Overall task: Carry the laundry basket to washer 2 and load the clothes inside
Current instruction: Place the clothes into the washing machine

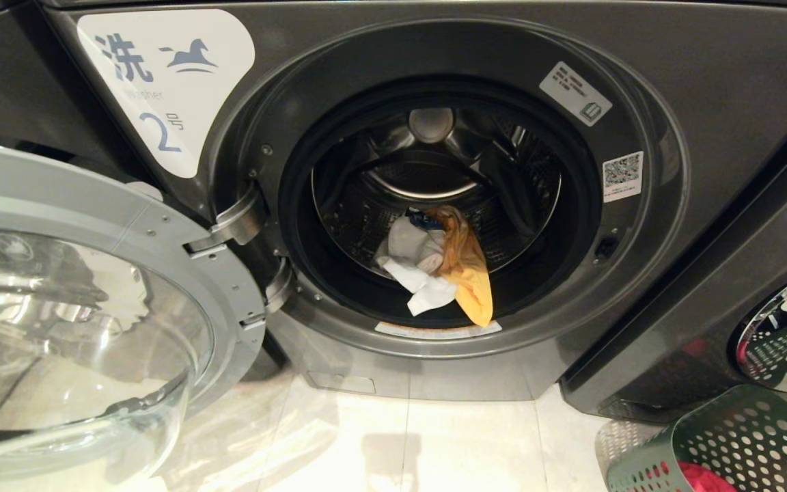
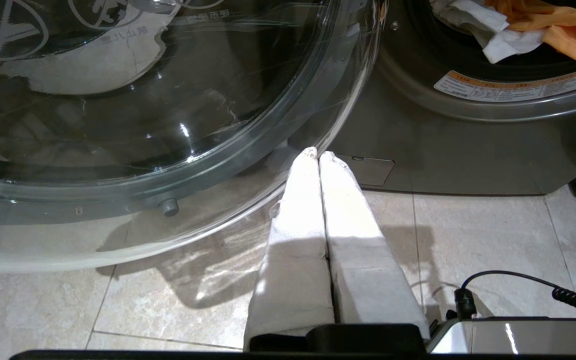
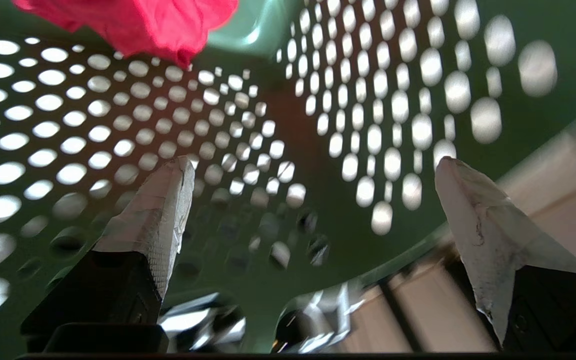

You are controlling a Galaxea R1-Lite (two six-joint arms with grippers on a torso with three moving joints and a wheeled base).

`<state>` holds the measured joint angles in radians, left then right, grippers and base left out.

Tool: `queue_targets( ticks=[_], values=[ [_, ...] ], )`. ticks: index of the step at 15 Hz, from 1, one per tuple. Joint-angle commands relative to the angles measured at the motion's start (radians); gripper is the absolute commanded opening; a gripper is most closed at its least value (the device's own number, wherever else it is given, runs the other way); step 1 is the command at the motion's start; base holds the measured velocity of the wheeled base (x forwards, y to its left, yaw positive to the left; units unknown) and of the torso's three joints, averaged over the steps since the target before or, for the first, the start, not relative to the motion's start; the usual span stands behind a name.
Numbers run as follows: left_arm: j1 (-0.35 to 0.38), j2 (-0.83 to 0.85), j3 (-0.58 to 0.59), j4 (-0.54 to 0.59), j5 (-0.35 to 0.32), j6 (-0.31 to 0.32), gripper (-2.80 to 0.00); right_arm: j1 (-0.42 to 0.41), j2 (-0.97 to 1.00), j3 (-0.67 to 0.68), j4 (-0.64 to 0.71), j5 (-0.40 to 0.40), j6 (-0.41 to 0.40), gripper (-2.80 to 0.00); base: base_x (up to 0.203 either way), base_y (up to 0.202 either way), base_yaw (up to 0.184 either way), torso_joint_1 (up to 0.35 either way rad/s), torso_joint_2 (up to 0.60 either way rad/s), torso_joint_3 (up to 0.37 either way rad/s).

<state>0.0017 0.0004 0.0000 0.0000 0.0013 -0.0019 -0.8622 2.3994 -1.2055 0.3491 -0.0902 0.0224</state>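
washer 2 (image 1: 639, 82) carries a white label (image 1: 167, 82) left of its opening, reading "洗", "washer" and "2号" beside a horse logo.

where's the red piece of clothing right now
The red fabric garment lies inside the dark green perforated plastic laundry basket, at the head view's lower right, on the floor right of the dark grey front-load washer 2.

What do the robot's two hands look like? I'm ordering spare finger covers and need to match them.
Both match. The left hand has two long tapered fingers wrapped in white textured tape on a black base, with a black coiled cable beside a shiny silver housing. The right hand has the same pointed white-taped fingers on black mounts; the tape looks scuffed and grey-smudged.
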Motion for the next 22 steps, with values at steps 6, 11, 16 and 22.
queue_targets(
  ticks=[6, 11, 16, 22],
  values=[
    [0.000, -0.002, 0.000, 0.000, 0.000, 0.000, -2.80, 0.044, 0.143, 0.065, -0.244, 0.000, -0.347, 0.00, 0.000, 0.000, 0.000, 0.000, 0.00, 0.000],
    [0.000, 0.000, 0.000, 0.000, 0.000, -0.001, -2.80, 0.057, 0.270, 0.055, -0.408, 0.034, -0.676, 0.00, 0.000, 0.000, 0.000, 0.000, 0.00, 0.000],
    [0.000, -0.001, 0.000, 0.000, 0.000, 0.000, -2.80, 0.110, 0.461, -0.047, -0.525, 0.056, -0.738, 0.00, 0.000, 0.000, 0.000, 0.000, 0.00, 0.000],
    [0.000, 0.000, 0.000, 0.000, 0.000, -0.001, -2.80, 0.140, 0.661, -0.366, -0.591, 0.052, -0.831, 0.00, 0.000, 0.000, 0.000, 0.000, 0.00, 0.000]
  ],
)
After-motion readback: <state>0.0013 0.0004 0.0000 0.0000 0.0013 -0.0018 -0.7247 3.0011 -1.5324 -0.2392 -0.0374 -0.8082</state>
